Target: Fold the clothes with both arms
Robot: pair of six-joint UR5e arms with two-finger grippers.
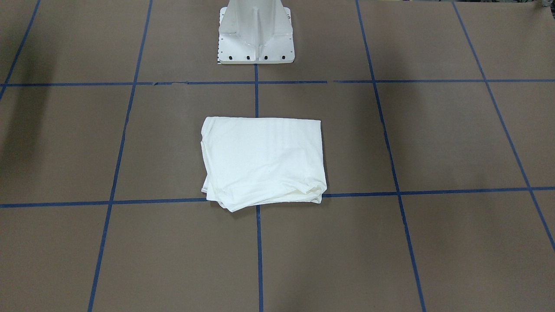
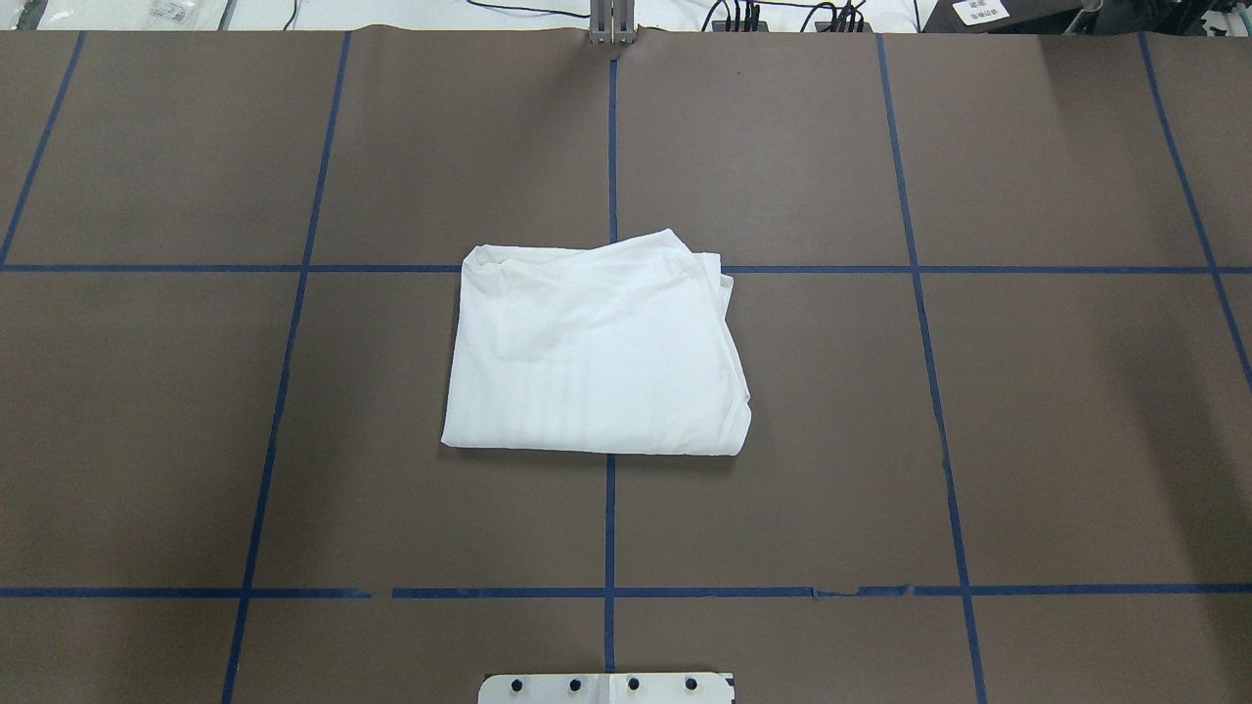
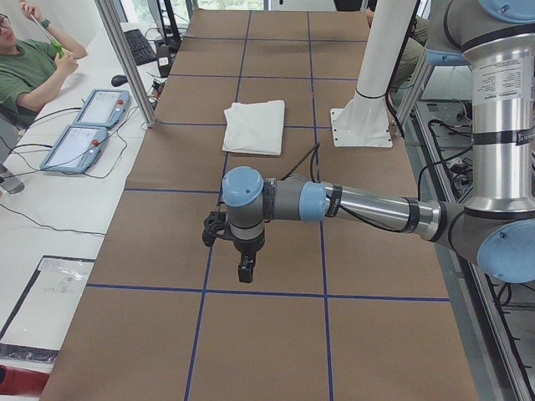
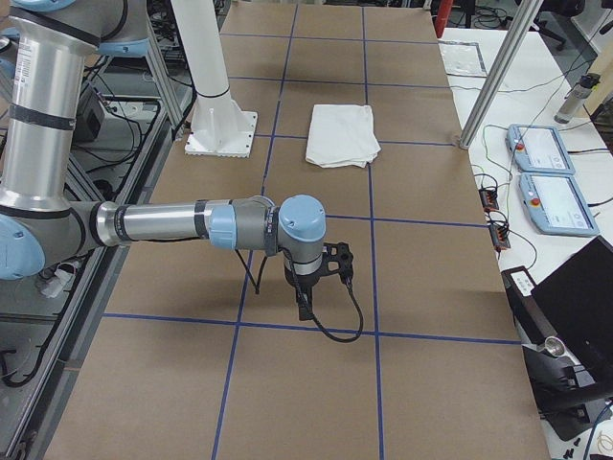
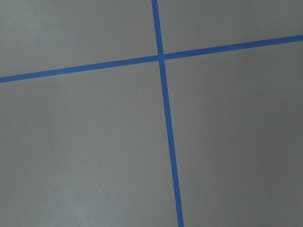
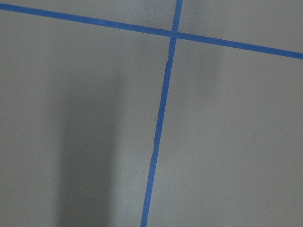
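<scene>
The clothes, a white shirt, lie folded into a compact rectangle at the middle of the brown table, with no arm touching them. In the exterior left view the shirt lies far beyond my left gripper, which points down over bare table. From the other end, my right gripper hangs the same way, well short of the shirt. I cannot tell whether either gripper is open or shut. Both wrist views show only brown table and blue tape lines.
The white pedestal base stands at the robot's edge of the table. Blue tape lines grid the table. A seated person and teach pendants are on the side bench, behind an aluminium post.
</scene>
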